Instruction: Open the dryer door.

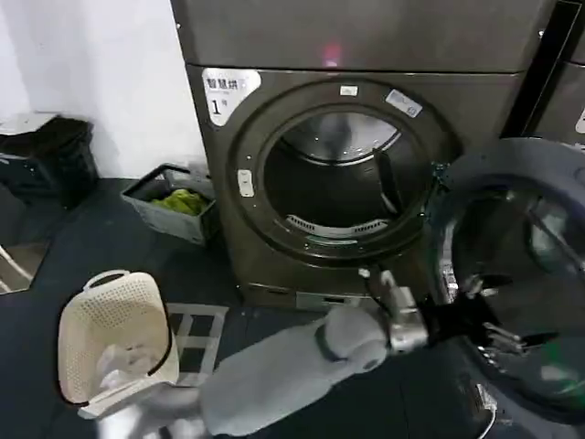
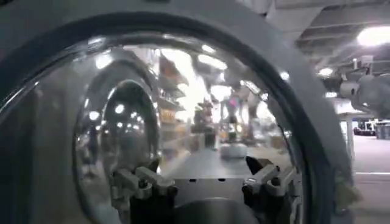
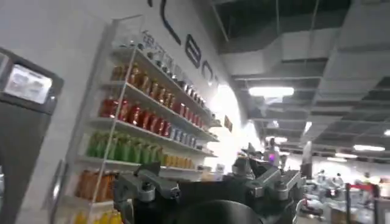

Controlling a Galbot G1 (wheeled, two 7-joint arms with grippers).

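- In the head view we see the dark grey dryer (image 1: 366, 174) with the white "1" sticker (image 1: 224, 94) at the upper left of its round opening; the drum (image 1: 343, 183) behind that opening is exposed.
- The dryer door (image 1: 516, 274) is swung wide open to the right of the dryer's opening, hinged at the opening's right edge, its dark glass centre ringed by a broad rim.
- Our left arm (image 1: 292, 366) reaches across below the dryer's opening, and the left claw (image 1: 494, 334) sits against the lower inner face of the door; from here we cannot tell how its fingers stand.
- A cream laundry basket (image 1: 114, 334) lies on the floor well to the left of the dryer, and a grey bin (image 1: 174, 201) holding green cloth (image 1: 183, 200) stands just beside the dryer's left side.
- In the left wrist view the dryer door (image 2: 183, 122) stands close ahead, its curved glass mirroring the room, and the left claw (image 2: 204, 179) has its fingers (image 2: 140, 182) spread apart with nothing between them.
- In the right wrist view the right claw (image 3: 207, 185) is raised away from the dryer, fingers (image 3: 146, 185) apart and empty, before a wall shelf of coloured bottles (image 3: 146, 115).
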